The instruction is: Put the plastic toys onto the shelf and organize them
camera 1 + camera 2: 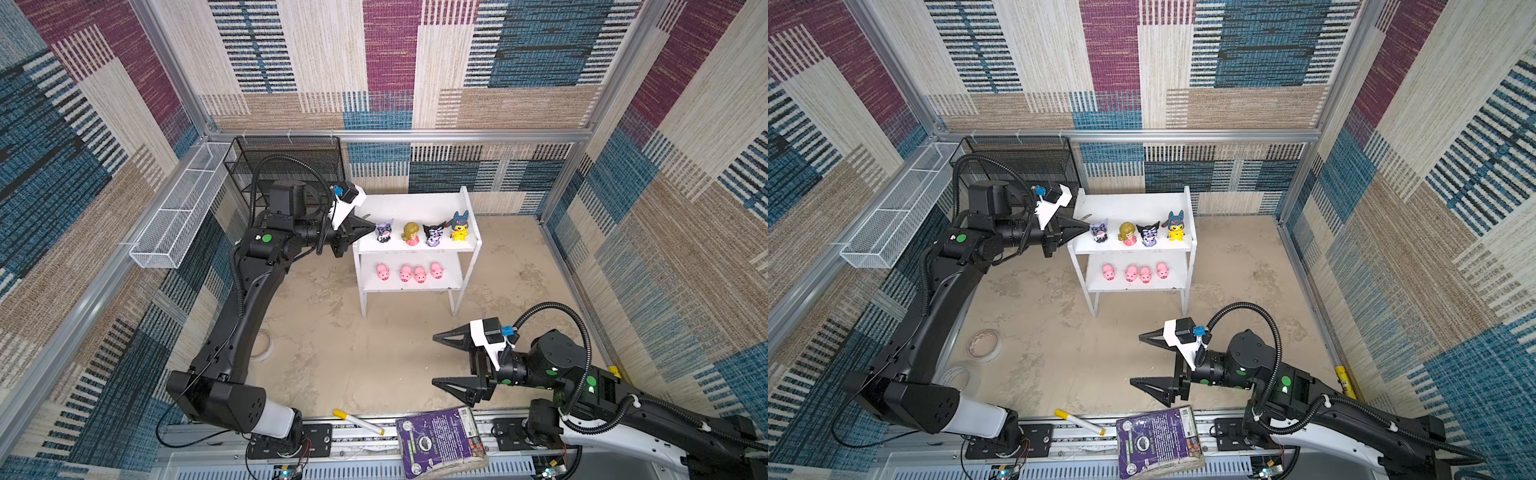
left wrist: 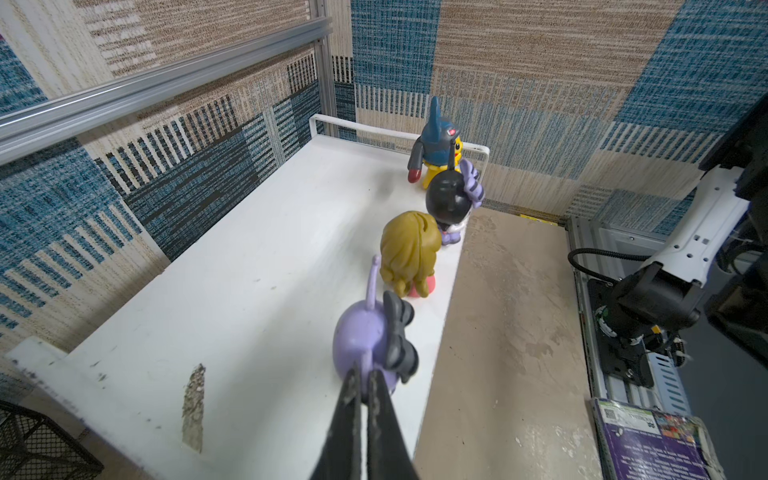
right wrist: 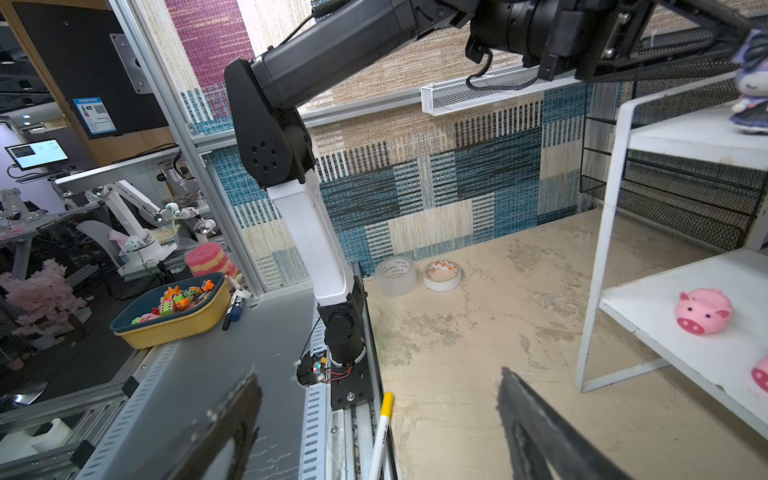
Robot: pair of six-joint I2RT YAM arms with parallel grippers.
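Left arm bent at the elbow, with the left gripper (image 1: 373, 227) pointing to 3 o'clock over the top board of the shelf (image 1: 409, 205). Tips pressed together, touching the lilac eared toy (image 1: 384, 231) at the 9 o'clock end of the row. Cannot tell if pinching it. Then toward 3 o'clock, near the front edge: blonde girl (image 1: 410, 234), black-purple eared toy (image 1: 433, 235), yellow blue-hooded toy (image 1: 459, 226). Bare board behind them. Four pink pigs (image 1: 382, 272) on the lower board. Right gripper (image 1: 434, 359) high at 5 o'clock from the shelf, jaws wide apart, over open floor.
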